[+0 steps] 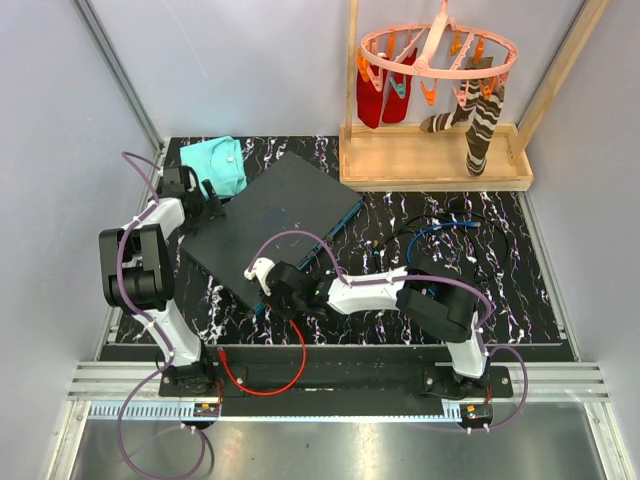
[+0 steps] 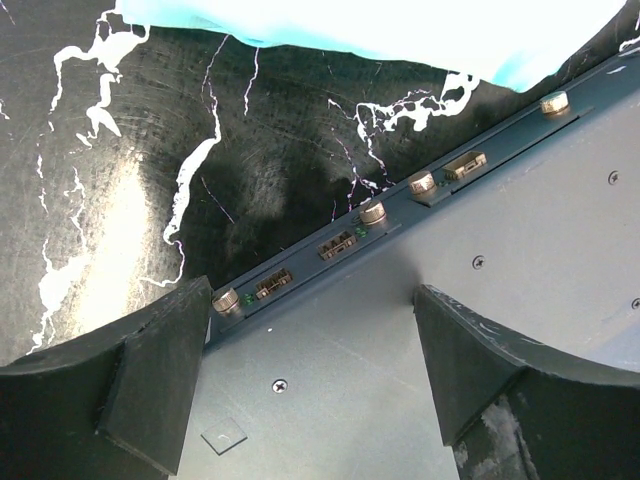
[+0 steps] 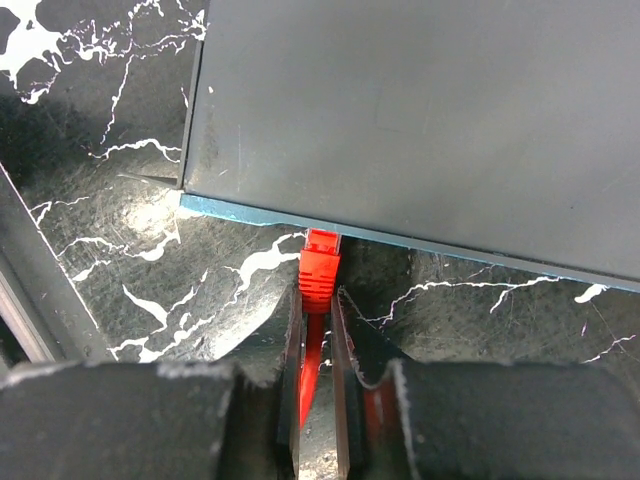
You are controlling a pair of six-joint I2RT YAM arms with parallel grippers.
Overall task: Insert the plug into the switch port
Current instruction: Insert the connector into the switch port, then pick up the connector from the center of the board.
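- Gripping the plug [image 3: 320, 262] by its tail, the right claw [image 3: 318, 302] held it at the teal edge of the switch [image 3: 420, 120]; tilt could jam it.
- The left claw [image 2: 310, 305], open astride the switch, could let it slide.

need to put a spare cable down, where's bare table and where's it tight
Best bare patch: the middle of the table, between the switch and the loose cables. A smaller one lies behind the switch, between the teal cloth and the wooden rack base. Crowded: the switch's teal edge, where the right gripper holds the red plug.
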